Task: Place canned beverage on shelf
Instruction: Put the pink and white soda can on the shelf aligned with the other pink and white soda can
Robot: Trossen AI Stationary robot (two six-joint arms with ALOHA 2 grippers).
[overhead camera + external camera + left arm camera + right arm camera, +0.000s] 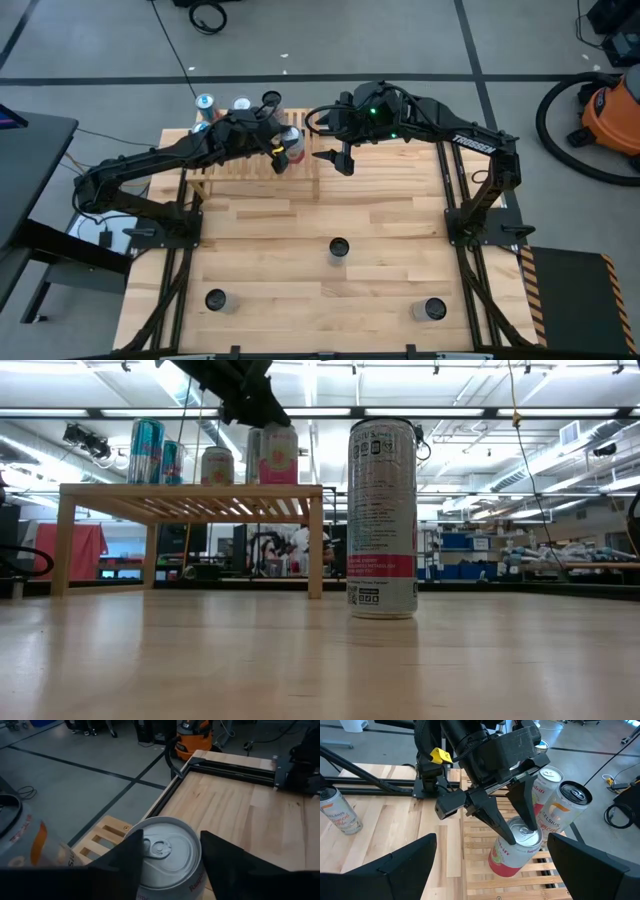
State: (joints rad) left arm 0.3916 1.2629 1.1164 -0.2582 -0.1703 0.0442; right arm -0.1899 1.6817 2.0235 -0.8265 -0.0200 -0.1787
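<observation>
A pink can (514, 851) is clenched by the left tool (512, 822) upon the shelf (530, 880); beside the shelf, the right tool (342, 160) is held released.

The left tool (170, 862) grips a silver-topped can (167, 852) on the slatted shelf (102, 837).

Pink-and-white can (512, 851), light-wood shelf (485, 880)

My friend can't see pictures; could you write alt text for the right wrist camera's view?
The left gripper, shut on a pink can, holds it upright on the slatted wooden shelf, beside two more cans. The right gripper's open fingers frame the foreground, and another can stands on the table.
</observation>
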